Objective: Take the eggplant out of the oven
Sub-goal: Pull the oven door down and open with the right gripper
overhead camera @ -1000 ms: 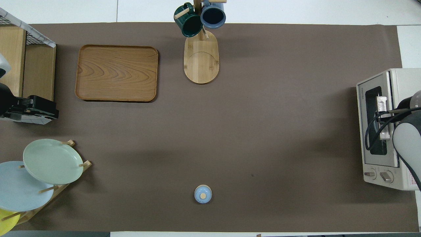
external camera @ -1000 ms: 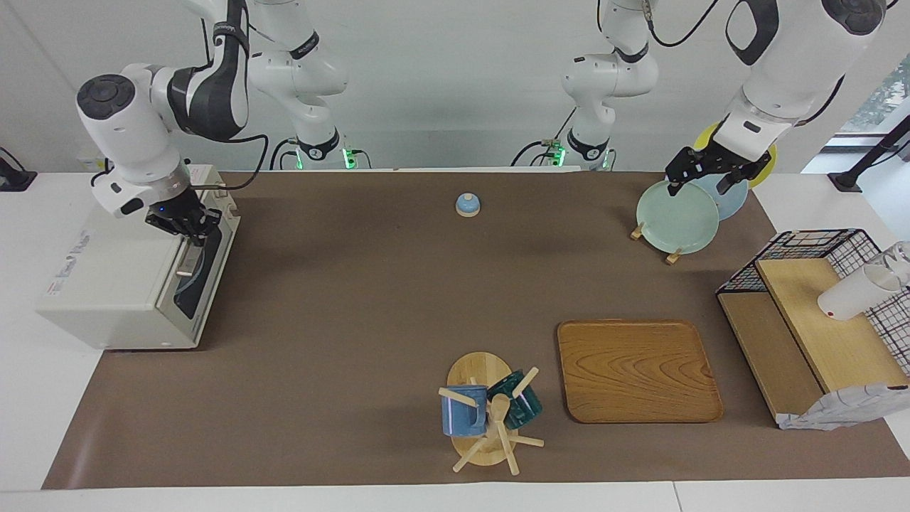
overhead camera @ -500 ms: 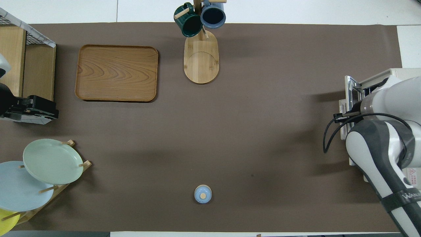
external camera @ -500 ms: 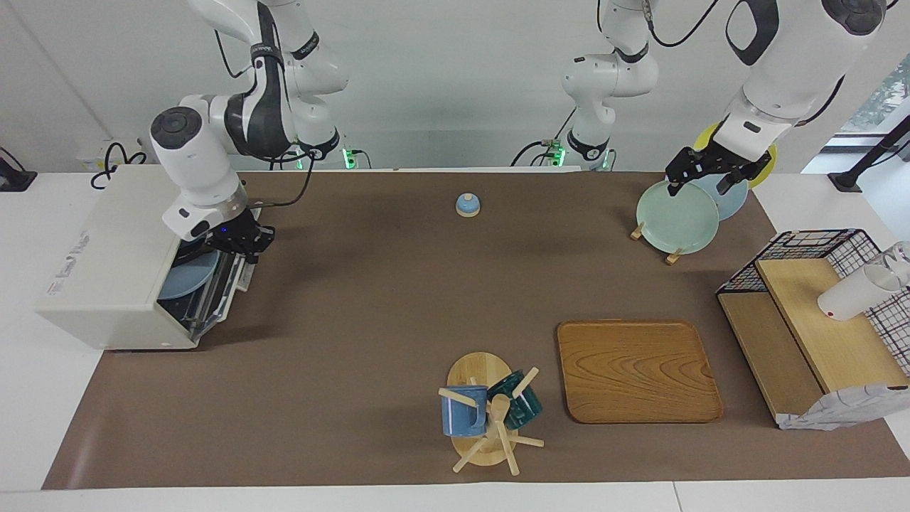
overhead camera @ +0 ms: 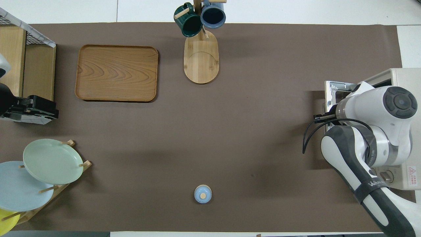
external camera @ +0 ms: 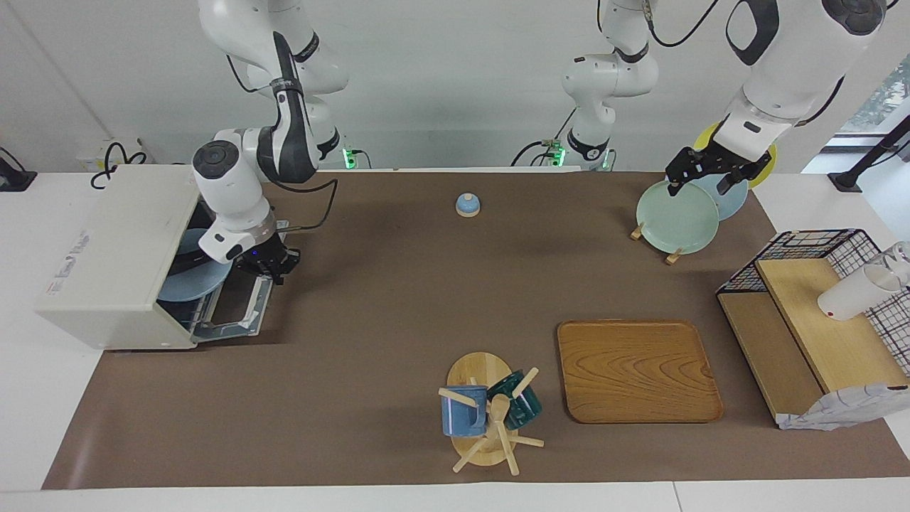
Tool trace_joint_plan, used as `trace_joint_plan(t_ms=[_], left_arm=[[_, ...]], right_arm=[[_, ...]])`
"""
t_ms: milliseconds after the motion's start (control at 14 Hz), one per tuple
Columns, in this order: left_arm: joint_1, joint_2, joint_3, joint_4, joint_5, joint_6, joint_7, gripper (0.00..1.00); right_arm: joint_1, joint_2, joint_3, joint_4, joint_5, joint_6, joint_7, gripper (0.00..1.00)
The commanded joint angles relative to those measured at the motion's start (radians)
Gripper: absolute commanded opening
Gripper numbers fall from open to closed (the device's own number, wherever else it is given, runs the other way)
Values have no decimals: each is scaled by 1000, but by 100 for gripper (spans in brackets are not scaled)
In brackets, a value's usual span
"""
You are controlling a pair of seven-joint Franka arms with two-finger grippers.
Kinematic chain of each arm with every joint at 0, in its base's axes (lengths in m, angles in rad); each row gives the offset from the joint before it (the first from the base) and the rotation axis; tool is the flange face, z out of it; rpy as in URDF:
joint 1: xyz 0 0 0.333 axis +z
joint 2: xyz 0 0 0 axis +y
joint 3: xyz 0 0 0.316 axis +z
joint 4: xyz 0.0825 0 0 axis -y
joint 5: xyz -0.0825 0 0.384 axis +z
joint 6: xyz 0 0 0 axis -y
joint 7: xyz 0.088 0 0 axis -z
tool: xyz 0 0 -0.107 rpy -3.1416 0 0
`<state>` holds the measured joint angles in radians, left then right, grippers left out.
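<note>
The cream-white oven [external camera: 114, 242] stands at the right arm's end of the table, and its door [external camera: 231, 316] hangs open, tilted down toward the mat. My right gripper [external camera: 270, 270] is shut on the handle at the door's free edge. In the overhead view the right arm's wrist covers part of that gripper, and the door [overhead camera: 332, 87] and the oven's top [overhead camera: 406, 79] show. A blue plate [external camera: 186, 288] sits inside the oven's mouth. The eggplant is hidden. My left gripper [external camera: 700, 181] waits open beside the plate rack, also seen in the overhead view [overhead camera: 33, 112].
A rack holds a green plate [external camera: 675, 217] and others. A wooden tray [external camera: 636, 370] and a mug tree [external camera: 487, 412] lie farther from the robots. A small blue knobbed lid [external camera: 467, 205] sits near the robots. A wire basket [external camera: 803, 245] and a white cup [external camera: 857, 291] stand at the left arm's end.
The right gripper has swung the oven door from nearly closed to wide open, moving down and out from the oven. The blue plate inside has come into view. The left arm has not moved.
</note>
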<state>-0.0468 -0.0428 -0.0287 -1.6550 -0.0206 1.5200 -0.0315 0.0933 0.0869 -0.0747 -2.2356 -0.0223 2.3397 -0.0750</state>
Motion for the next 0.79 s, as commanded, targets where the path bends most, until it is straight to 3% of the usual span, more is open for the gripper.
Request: trace_joint_plan(t_ms=[0,357,429,500,714], left_arm=[[10,-16,-8,-14,18,14,9,100],[10,-16,-8,-12,18,14,9,100],[10,-16,-8,-12,18,14,9,100],[10,-16,-8,-12,18,14,9,100],[10,-16,-8,-12,18,14,9,100]], right_arm=[[-26,59,-27,28,-38,61,27,0],[31,44,-17,144,51,-138,86,0],[29,37,-17,181,56,-189,92,24],[28,30,-19,203,56,-221,106,41],[-7,-22,-30,212,39,-287,112,49]])
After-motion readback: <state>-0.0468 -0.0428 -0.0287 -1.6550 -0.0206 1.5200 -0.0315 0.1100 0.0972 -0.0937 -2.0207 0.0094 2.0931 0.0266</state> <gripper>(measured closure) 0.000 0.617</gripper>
